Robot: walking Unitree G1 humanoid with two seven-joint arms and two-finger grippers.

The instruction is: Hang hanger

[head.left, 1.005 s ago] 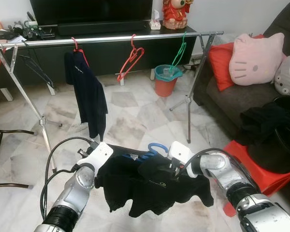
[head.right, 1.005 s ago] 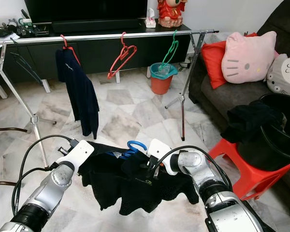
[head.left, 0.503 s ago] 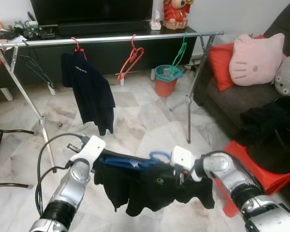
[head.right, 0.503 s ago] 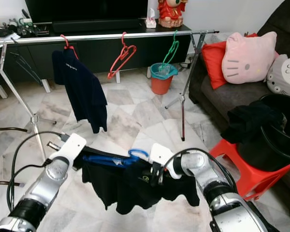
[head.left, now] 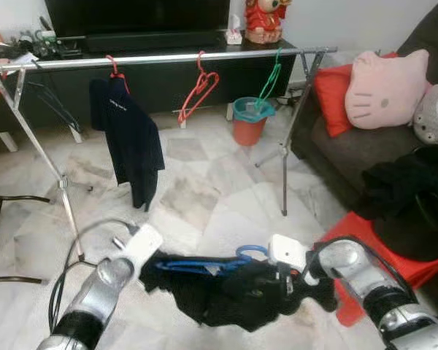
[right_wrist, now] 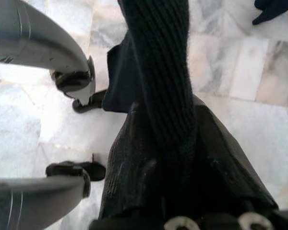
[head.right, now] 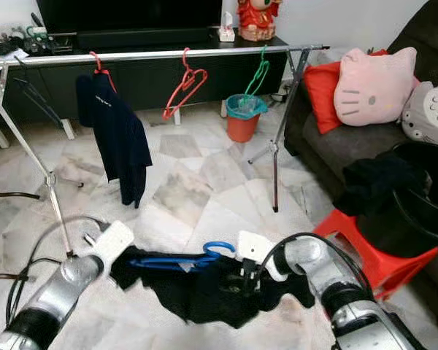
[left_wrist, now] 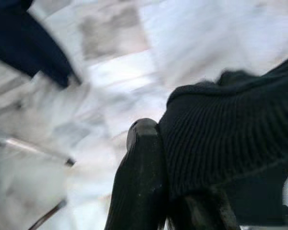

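Note:
A blue hanger (head.left: 204,264) carries a black garment (head.left: 230,300) that hangs low over the marble floor in front of me. My left gripper (head.left: 147,268) is shut on the garment's left end by the hanger arm, with one black finger (left_wrist: 140,172) pressed against ribbed black cloth (left_wrist: 230,139). My right gripper (head.left: 283,283) is shut on the garment's right side, with cloth (right_wrist: 163,91) running between its fingers. Further off stands a steel clothes rail (head.left: 168,58) holding a navy shirt (head.left: 131,142) on a red hanger, a bare red hanger (head.left: 197,91) and a green hanger (head.left: 270,79).
The rail's legs (head.left: 286,157) stand on the floor ahead. A teal and orange bin (head.left: 249,120) sits behind the rail. To the right are a dark sofa with a pink cushion (head.left: 387,87), a red stool (head.left: 394,255) and a pile of dark clothes (head.left: 409,182).
The left gripper has dropped lower with the hanger and garment. The garment hung between the grippers before and is now stretched wider.

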